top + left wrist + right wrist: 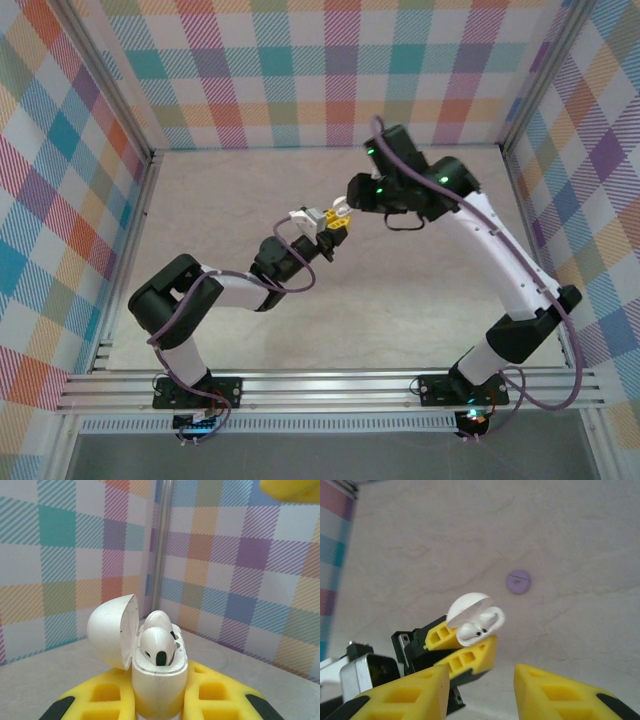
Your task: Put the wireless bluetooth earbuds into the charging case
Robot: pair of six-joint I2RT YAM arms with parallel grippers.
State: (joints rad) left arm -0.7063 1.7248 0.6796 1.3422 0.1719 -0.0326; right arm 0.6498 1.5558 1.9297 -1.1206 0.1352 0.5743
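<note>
My left gripper [159,702] is shut on the white charging case [159,680], which stands upright between its yellow fingers [102,697] with the lid [111,630] swung open to the left. Two white wireless bluetooth earbuds [157,647] sit side by side in the case's wells. In the right wrist view the case [492,622] and earbuds [469,631] show just beyond my right gripper [482,676], which stands open with nothing between its yellow fingers [555,692]. From above, both grippers meet mid-table: left [322,224], right [343,208].
A small round purple disc [518,581] lies on the pale tabletop [570,545] beyond the case. Checked fabric walls [240,555] and a metal corner post [162,545] close in the workspace. The right gripper's yellow finger [292,489] hangs at the upper right of the left wrist view.
</note>
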